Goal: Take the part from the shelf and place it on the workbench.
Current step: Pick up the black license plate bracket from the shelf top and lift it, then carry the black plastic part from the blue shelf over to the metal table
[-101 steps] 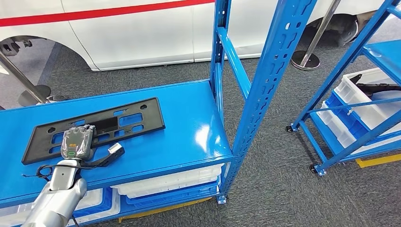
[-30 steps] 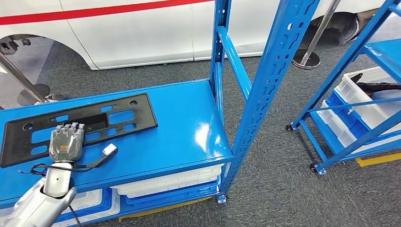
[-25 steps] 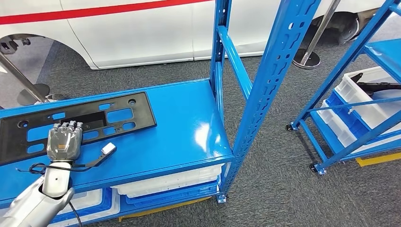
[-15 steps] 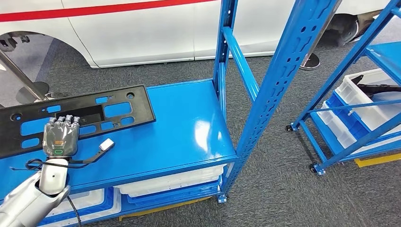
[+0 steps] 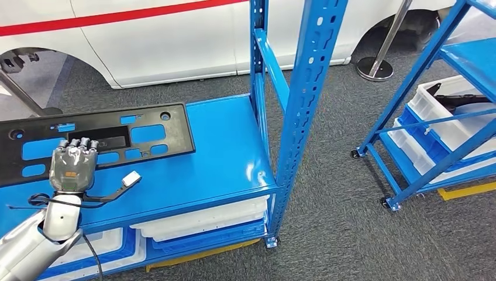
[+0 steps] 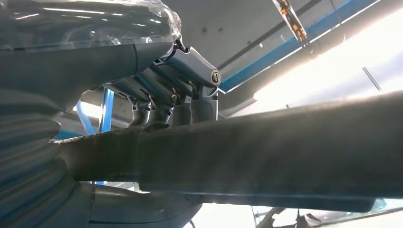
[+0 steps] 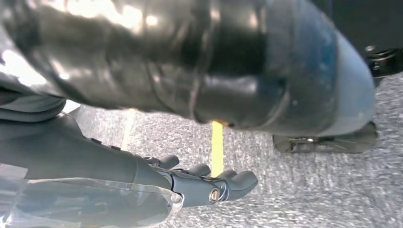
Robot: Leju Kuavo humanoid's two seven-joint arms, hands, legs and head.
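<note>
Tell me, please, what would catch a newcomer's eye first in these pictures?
Most likely the long black plastic part full of cut-outs, held up above the bright blue shelf, with the robot's left hand gripping its near edge. In the left wrist view its fingers curl over that edge. Behind the shelf stands a white vehicle with a red stripe, and to the right a second blue rack holds white bins.

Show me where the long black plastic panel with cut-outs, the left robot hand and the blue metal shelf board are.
long black plastic panel with cut-outs (image 5: pixel 169 132): head view, solid right end.
left robot hand (image 5: pixel 72 167): head view, back of the hand.
blue metal shelf board (image 5: pixel 225 152): head view, bare right part.
</note>
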